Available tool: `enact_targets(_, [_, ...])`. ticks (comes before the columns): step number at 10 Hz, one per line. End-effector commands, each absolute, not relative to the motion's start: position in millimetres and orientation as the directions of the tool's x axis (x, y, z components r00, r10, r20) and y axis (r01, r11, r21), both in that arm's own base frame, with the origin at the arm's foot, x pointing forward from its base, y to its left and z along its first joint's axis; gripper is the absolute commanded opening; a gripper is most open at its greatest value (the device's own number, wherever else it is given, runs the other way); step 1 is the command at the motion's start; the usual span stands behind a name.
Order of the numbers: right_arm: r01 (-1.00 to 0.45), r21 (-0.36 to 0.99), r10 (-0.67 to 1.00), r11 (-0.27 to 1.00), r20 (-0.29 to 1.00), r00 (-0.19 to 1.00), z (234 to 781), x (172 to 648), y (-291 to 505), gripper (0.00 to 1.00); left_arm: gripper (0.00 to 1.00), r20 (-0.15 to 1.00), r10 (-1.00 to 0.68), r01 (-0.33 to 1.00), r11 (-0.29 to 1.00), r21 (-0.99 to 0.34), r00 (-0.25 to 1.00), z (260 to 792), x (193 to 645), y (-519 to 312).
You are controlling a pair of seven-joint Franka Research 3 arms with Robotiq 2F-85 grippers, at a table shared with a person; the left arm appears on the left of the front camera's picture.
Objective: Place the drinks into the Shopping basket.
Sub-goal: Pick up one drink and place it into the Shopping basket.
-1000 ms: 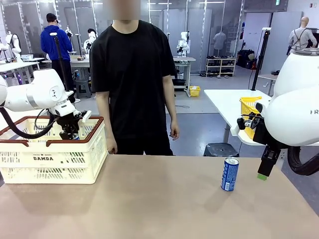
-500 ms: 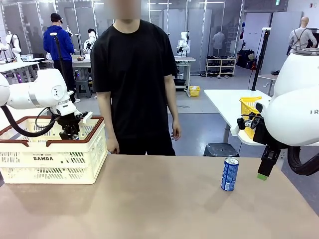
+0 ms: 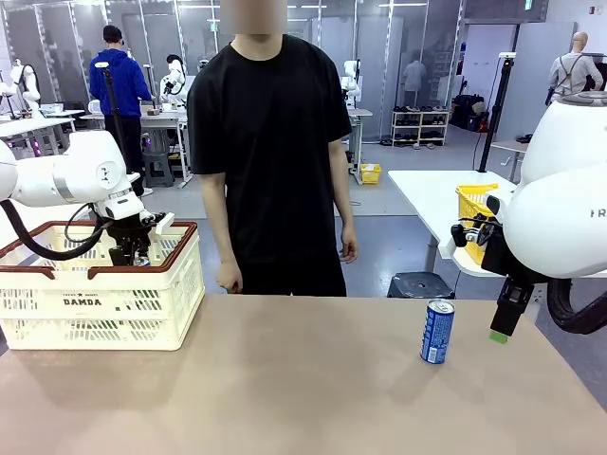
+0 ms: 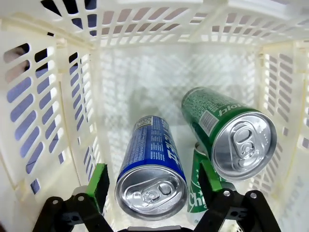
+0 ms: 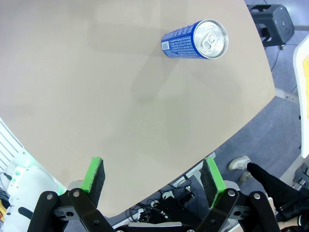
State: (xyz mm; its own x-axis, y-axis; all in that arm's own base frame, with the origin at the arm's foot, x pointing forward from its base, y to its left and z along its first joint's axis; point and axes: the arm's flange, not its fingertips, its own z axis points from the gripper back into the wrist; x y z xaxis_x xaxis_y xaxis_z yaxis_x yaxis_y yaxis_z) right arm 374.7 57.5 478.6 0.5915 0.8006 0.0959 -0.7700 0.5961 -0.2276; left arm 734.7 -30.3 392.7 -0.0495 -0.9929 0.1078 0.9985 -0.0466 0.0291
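Since a second ago my left gripper point(image 3: 130, 254), down inside the Shopping basket point(image 3: 95, 313), has let go: its green pads now stand apart on either side of the blue can point(image 4: 152, 164), with a sliver of daylight on each side, so I read that can as released and delivered. It stands on the basket floor just beside a green can point(image 4: 227, 130), and a second green can point(image 4: 199, 205) lies low between them. The person point(image 3: 270, 142) at the far side has drifted a little toward the middle, hands hanging free, touching nothing. Further right, the last blue can point(image 3: 437, 332) stands upright on the table point(image 3: 285, 389), well apart from the basket. My right gripper point(image 5: 152, 178) hangs beside it with its jaws spread wide and nothing between them. By my reckoning that one can is all that remains, and the left arm needs to lift clear first.
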Motion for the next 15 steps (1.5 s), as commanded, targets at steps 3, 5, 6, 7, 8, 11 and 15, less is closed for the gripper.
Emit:
enact_targets(3, [-0.770, -0.225, 0.800, 0.598, 0.097, 0.593, 477.4, 374.6, 56.7, 1.00, 1.00, 0.101, -0.994, 0.998, -0.040, 0.047, -0.045, 412.9, 731.7, -26.6])
enact_targets(5, [-0.770, -0.225, 0.800, 0.598, 0.097, 0.593, 477.4, 374.6, 56.7, 1.00, 1.00, 0.106, -0.993, 0.998, -0.046, 0.041, -0.050, 406.0, 733.5, -29.5])
enact_targets(6, [-0.770, -0.225, 0.800, 0.598, 0.097, 0.593, 477.4, 374.6, 56.7, 1.00, 1.00, 0.106, -0.993, 0.998, -0.046, 0.041, -0.050, 406.0, 733.5, -29.5])
enact_targets(7, [-0.770, -0.225, 0.800, 0.598, 0.097, 0.593, 477.4, 374.6, 56.7, 1.00, 1.00, 0.106, -0.993, 0.998, -0.046, 0.041, -0.050, 406.0, 733.5, -29.5])
enact_targets(8, [-0.770, -0.225, 0.800, 0.598, 0.097, 0.593, 477.4, 374.6, 56.7, 1.00, 1.00, 0.106, -0.993, 0.998, -0.046, 0.041, -0.050, 406.0, 733.5, -29.5])
enact_targets(11, [-0.770, -0.225, 0.800, 0.598, 0.097, 0.593, 477.4, 374.6, 56.7, 1.00, 1.00, 0.106, -0.993, 0.998, -0.046, 0.041, -0.050, 406.0, 733.5, -29.5])
enact_targets(15, [-0.770, -0.225, 0.800, 0.598, 0.097, 0.593, 477.4, 374.6, 56.7, 1.00, 1.00, 0.113, -0.992, 0.997, -0.057, 0.047, -0.062, 418.8, 728.5, -32.4])
